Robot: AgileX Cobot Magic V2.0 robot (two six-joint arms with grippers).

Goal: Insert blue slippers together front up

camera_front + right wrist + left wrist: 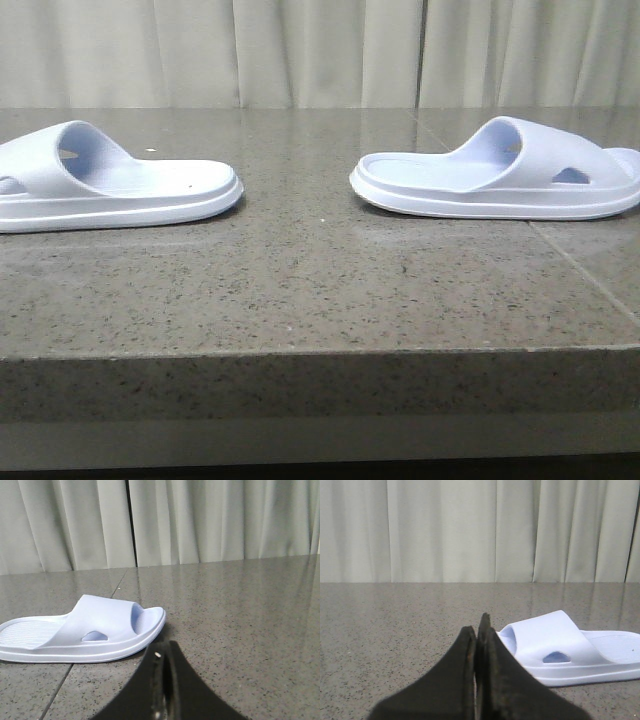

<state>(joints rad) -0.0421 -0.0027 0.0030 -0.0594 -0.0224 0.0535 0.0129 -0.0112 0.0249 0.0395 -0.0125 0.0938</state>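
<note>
Both pairs of jaws pressed closed, holding nothing, each low over the tabletop near a slipper.

The left gripper [479, 630] and right gripper [164, 655] show only dark, blurred fingertips. The left slipper [110, 185] and right slipper [500, 175], pale foam slides with wide straps and side cutouts, lie well apart on the speckled stone tabletop [300, 290], each cut off at a side edge of the front view.

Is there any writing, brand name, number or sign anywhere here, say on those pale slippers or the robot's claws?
None can be read in any of the three views.
Left slipper: plain, no text seen.
Right slipper: plain, no text seen.
Left gripper and right gripper: dark, unmarked fingers.
Stone table and curtain: no signs or labels.
</note>
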